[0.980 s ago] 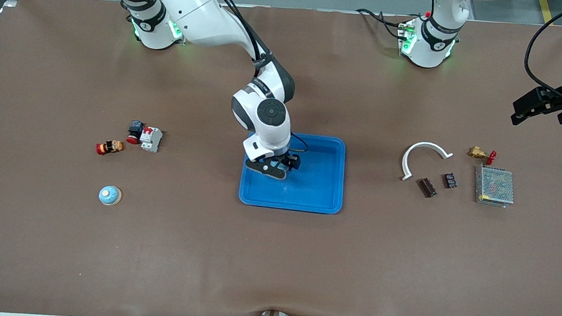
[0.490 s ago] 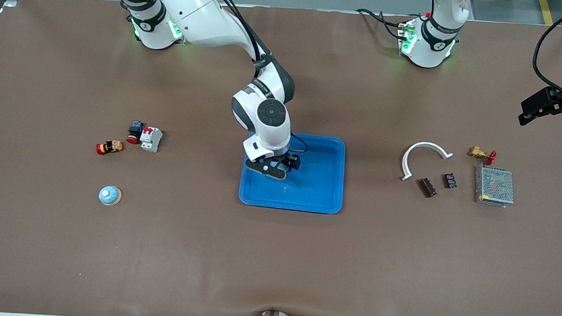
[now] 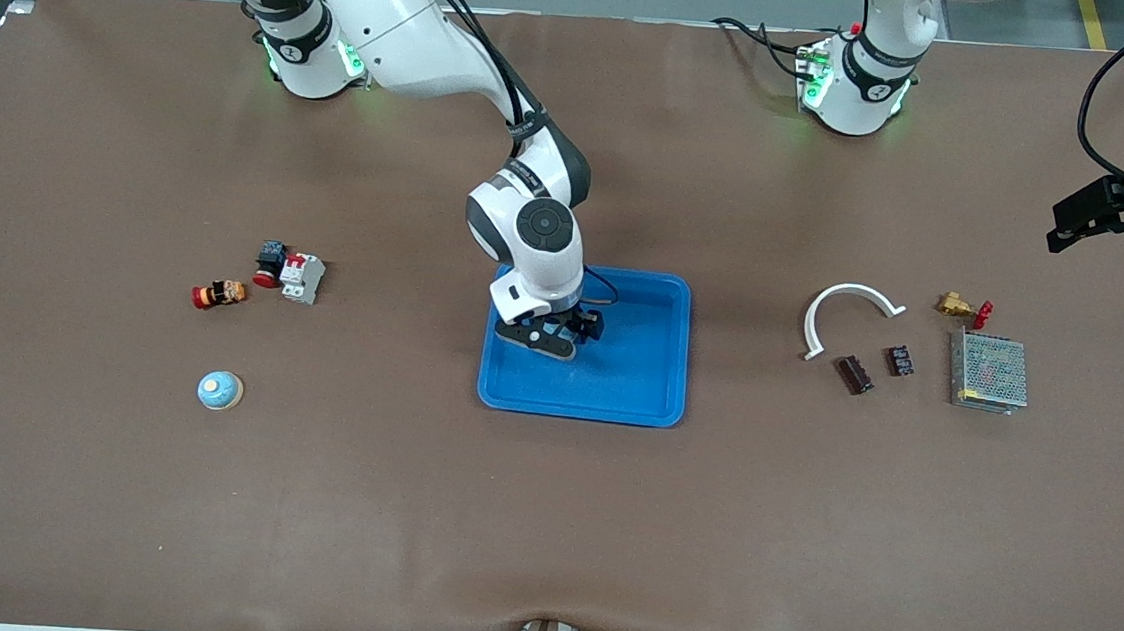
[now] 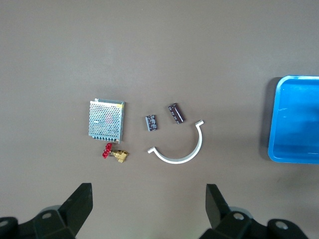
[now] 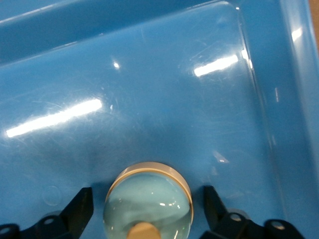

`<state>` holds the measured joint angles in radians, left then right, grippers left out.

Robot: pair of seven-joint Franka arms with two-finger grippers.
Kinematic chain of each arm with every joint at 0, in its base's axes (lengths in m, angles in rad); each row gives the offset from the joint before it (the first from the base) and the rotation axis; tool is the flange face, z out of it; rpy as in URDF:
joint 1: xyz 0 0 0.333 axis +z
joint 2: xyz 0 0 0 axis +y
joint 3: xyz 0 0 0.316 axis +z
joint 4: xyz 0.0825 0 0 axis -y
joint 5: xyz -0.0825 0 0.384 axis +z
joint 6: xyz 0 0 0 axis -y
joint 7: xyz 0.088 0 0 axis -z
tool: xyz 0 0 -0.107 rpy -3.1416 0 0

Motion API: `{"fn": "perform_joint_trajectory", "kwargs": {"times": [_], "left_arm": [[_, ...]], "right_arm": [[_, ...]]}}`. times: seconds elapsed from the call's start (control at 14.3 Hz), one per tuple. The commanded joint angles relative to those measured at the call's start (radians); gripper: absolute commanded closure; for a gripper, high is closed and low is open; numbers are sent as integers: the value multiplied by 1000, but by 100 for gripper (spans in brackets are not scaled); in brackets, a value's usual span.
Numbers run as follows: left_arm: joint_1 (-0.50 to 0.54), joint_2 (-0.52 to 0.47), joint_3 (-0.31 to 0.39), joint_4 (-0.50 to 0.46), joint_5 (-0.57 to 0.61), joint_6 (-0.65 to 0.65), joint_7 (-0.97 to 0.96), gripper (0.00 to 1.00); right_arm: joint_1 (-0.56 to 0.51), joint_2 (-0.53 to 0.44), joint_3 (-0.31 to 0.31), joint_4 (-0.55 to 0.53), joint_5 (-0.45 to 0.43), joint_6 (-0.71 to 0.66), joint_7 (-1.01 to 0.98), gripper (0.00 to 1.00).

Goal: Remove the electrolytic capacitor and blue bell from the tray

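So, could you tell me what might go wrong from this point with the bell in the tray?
1. The right gripper straddles the blue bell with its fingers apart; the dome is rounded and glossy, so it may slip out as they close.
2. The bell sits near the blue tray's wall, so a finger could catch the tray and shift it.

Two white arms with black joints

Both arms had glossy white shells, black bands at the joints and green lights glowing at their bases. Black cables ran along the right arm, whose wrist bore a round dark grey cap, and looped above the left arm. The right tool (image 3: pixel 554 339) and left tool (image 3: pixel 1116 216) were black, with dark angular fingers (image 4: pixel 79 204).
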<state>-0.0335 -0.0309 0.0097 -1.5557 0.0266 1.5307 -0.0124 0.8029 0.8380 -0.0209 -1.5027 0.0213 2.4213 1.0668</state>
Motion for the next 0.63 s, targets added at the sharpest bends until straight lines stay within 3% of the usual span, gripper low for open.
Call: {"fn": "perform_joint_trajectory", "kwargs": {"times": [0.0, 0.28, 0.56], "left_arm": [[-19, -3, 15, 23, -22, -29, 19, 0], [-23, -38, 10, -21, -22, -47, 19, 0], [-26, -46, -10, -24, -22, -52, 8, 0]], "right_arm": [[12, 12, -8, 21, -12, -1, 6, 24], [10, 7, -8, 33, -12, -8, 1, 40], [4, -7, -8, 32, -9, -19, -1, 43]]}}
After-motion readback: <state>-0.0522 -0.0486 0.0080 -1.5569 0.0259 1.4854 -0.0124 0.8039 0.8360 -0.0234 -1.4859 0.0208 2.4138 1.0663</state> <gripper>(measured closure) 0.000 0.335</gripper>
